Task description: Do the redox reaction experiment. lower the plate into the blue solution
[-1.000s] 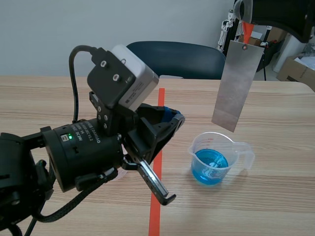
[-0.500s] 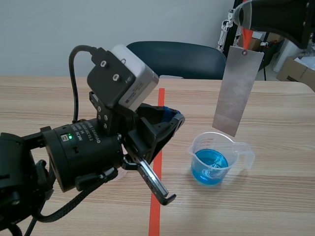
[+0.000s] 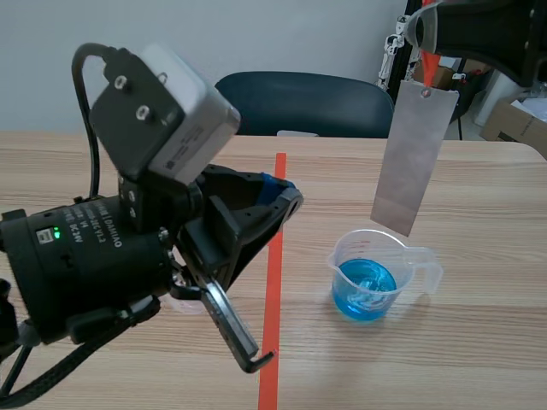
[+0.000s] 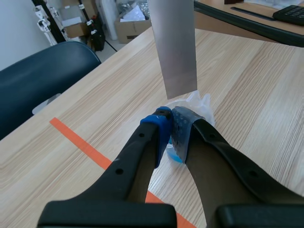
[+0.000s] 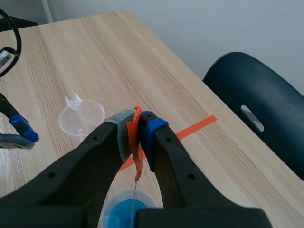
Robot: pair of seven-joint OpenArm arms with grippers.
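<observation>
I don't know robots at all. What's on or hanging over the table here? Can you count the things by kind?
Cups: 2, the blue-filled cup and the empty cup
Plate: 1
Orange tag that the plate hangs from: 1
Total: 4

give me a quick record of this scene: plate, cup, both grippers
plate: grey metal plate, hanging from an orange tab, lower edge above the liquid, not dipped
cup: clear measuring cup holding blue solution
right gripper: shut on the orange tab, raised over the cup
left gripper: shut on nothing, pointing toward the cup
extra: empty clear cup on the table
</observation>
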